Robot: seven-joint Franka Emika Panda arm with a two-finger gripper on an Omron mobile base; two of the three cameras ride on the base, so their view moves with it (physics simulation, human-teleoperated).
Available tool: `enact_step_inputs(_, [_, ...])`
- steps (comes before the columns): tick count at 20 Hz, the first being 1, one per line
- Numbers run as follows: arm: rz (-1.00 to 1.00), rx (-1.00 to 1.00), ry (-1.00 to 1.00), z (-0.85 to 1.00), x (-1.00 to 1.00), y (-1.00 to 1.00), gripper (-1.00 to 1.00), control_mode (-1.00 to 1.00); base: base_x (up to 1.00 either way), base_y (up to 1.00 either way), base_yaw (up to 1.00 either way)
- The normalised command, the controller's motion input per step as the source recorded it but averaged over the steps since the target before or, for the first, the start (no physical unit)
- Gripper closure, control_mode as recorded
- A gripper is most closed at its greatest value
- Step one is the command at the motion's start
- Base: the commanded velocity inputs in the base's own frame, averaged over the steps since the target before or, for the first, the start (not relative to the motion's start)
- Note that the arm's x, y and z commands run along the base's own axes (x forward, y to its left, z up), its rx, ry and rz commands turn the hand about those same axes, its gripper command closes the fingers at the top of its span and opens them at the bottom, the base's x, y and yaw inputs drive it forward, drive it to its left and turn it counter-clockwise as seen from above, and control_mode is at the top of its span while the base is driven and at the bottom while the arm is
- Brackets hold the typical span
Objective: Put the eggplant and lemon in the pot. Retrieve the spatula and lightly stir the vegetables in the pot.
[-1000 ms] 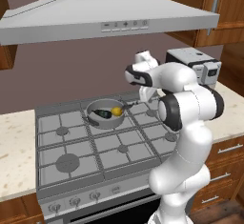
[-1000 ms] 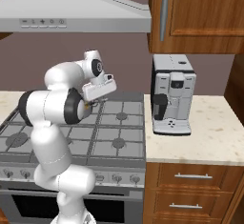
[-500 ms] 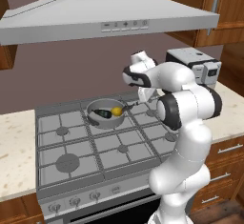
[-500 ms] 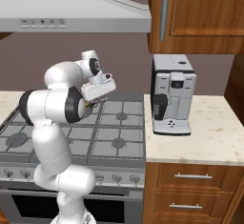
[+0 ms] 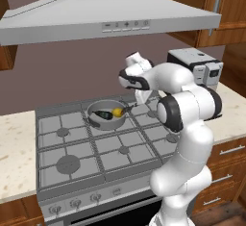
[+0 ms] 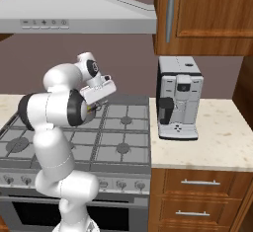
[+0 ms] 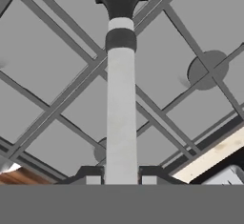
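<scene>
The grey pot [image 5: 96, 123] stands on the back middle burner of the stove. Inside it lie the dark eggplant [image 5: 102, 114] and the yellow lemon [image 5: 116, 111], side by side. My gripper [image 5: 139, 98] hangs just right of the pot, shut on the spatula [image 5: 128, 108], which slants down toward the pot's right rim. In the hand view the gripper [image 7: 120, 176] clamps the grey handle of the spatula [image 7: 120, 123], and its black blade points away over the stove grates. Whether the blade touches the vegetables I cannot tell.
A range hood [image 5: 110, 13] hangs low over the stove [image 5: 72, 143]. A coffee machine [image 6: 179, 97] stands on the counter [image 6: 217, 142] to the right of the stove. Wooden cabinets hang above it.
The hand has shifted slightly to the left with the spatula still in its grip. The pot, eggplant and lemon have not moved.
</scene>
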Motion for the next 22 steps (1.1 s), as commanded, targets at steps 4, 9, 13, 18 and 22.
enact_step_inputs(4, [0.02,-0.07,0.0,0.0,0.0,0.23,1.0,-1.0,0.0,0.0,0.0])
enact_step_inputs(9, [0.02,-0.07,0.0,0.0,0.0,0.2,1.0,-1.0,0.0,0.0,0.0])
enact_step_inputs(13, [0.02,-0.07,0.03,0.01,0.0,0.33,1.0,-1.0,0.0,0.0,0.0])
enact_step_inputs(18, [0.04,-0.07,0.05,0.0,0.0,0.37,1.0,-1.0,0.0,0.0,0.0])
enact_step_inputs(22, [0.03,-0.05,0.01,0.11,0.04,0.35,1.0,-1.0,0.0,0.0,0.0])
